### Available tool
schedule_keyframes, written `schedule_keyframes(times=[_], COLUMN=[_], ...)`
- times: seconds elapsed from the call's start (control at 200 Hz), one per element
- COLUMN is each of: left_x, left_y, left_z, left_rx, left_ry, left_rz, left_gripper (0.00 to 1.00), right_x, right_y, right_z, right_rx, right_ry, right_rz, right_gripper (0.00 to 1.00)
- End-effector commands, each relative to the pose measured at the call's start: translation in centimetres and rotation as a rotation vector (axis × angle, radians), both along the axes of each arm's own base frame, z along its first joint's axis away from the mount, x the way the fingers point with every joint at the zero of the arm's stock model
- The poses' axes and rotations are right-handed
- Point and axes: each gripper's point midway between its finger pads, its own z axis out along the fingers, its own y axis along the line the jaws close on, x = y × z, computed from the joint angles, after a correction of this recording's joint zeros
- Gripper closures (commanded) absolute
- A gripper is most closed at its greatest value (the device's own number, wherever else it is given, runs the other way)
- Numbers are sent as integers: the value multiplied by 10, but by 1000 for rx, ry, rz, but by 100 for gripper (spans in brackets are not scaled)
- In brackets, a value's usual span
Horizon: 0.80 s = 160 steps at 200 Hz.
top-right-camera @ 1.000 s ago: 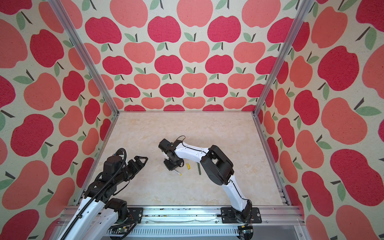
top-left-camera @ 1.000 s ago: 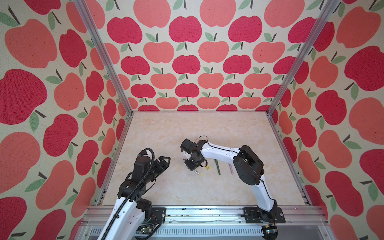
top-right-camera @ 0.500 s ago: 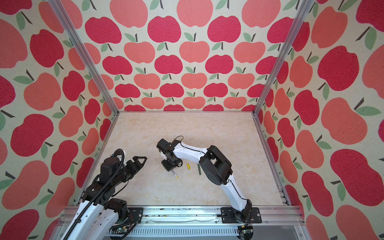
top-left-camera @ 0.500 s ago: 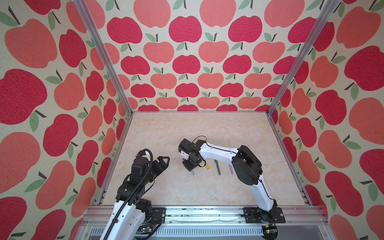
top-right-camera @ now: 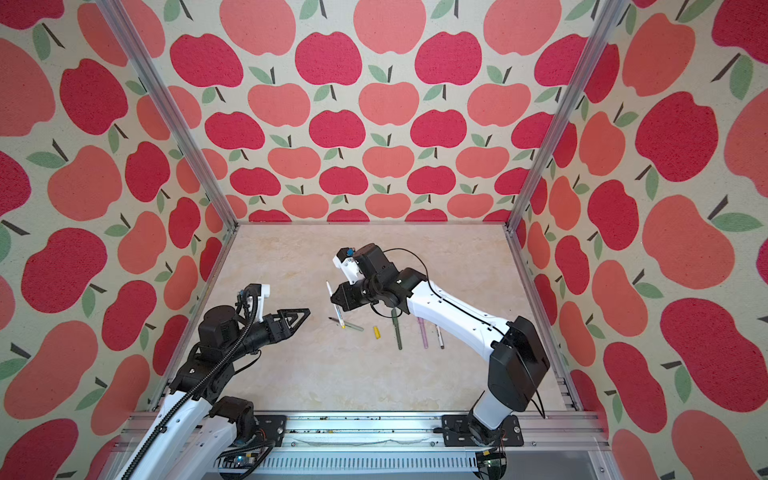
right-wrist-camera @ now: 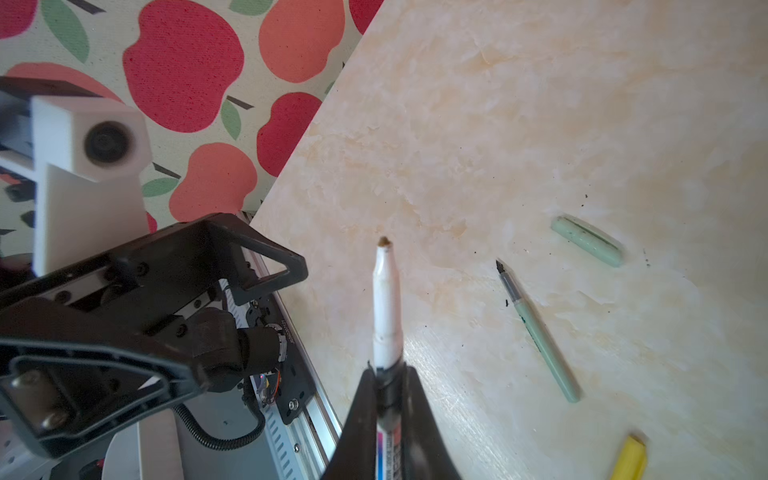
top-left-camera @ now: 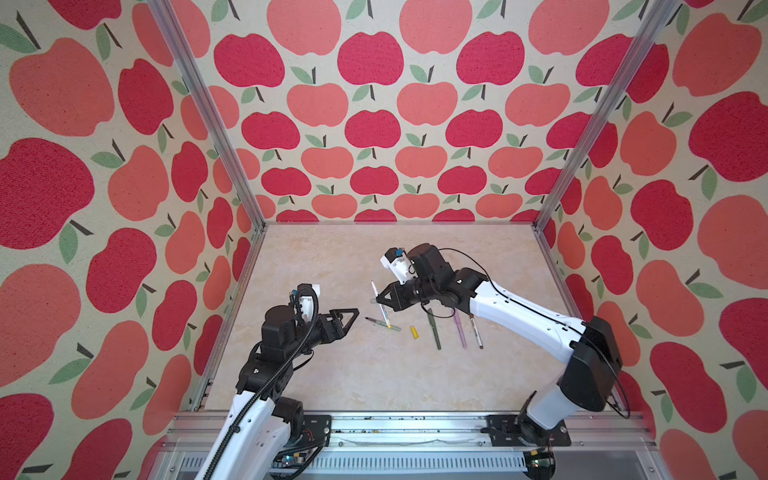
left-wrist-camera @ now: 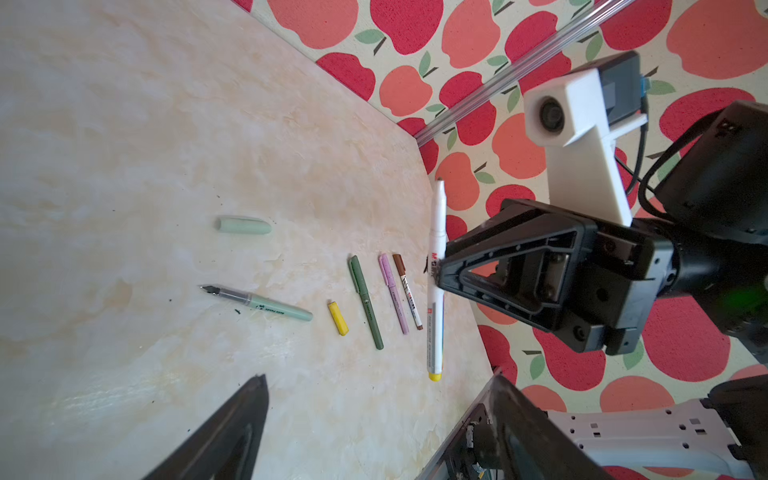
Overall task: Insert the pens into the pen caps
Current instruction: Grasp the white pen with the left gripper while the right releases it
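Note:
My right gripper (top-left-camera: 379,300) (right-wrist-camera: 388,374) is shut on the white pen with the yellow end (top-left-camera: 385,318) (left-wrist-camera: 436,291) and holds it above the table, uncapped tip (right-wrist-camera: 384,243) pointing up. The yellow cap (top-left-camera: 414,331) (left-wrist-camera: 338,318) lies on the table just right of it. An uncapped pale green pen (top-left-camera: 384,324) (left-wrist-camera: 266,303) lies below the held pen, and its pale green cap (left-wrist-camera: 245,225) (right-wrist-camera: 588,241) lies apart from it. My left gripper (top-left-camera: 351,318) (left-wrist-camera: 379,376) is open and empty, left of the pens and facing the right gripper.
A dark green pen (top-left-camera: 434,330), a pink pen (top-left-camera: 460,332) and a white pen with a brown cap (top-left-camera: 477,334) lie side by side under the right forearm, all looking capped. Apple-patterned walls enclose the marble-look table (top-left-camera: 374,374). A metal rail (top-left-camera: 395,428) runs along the front edge.
The right gripper has closed on the white pen and lifted it off the table. The left gripper has drifted slightly towards it.

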Motion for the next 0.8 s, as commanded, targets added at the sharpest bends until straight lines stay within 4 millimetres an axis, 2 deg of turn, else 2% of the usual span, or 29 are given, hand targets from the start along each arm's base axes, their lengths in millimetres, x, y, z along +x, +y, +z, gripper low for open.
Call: schedule_keyframes(times=[0.0,0.22,0.305,0.505,0.62,0.795], left_x=[-8,-15,-13,-7,-4,1], left_y=[-23,-53,-60,-72,-77,-76], left_z=[23,15,8,7,9,8], left_rx=[-34,4,9,-22,-35,-29], left_ry=[-115,-125,-105,-103,-105,-103], left_rz=[-158,-275,-287,-296,-298,-263], left_gripper=[15,18,22,30,40,63], right_x=[-11,-14,-15,-18,-18,-17], right_y=[10,10,11,12,12,9], right_z=[6,15,18,17,17,19], right_rx=[100,181,198,233,242,244], right_ry=[72,98,103,132,140,117], right_rz=[18,-5,-4,-5,-6,-17], right_gripper=[95,96,96,96,96,96])
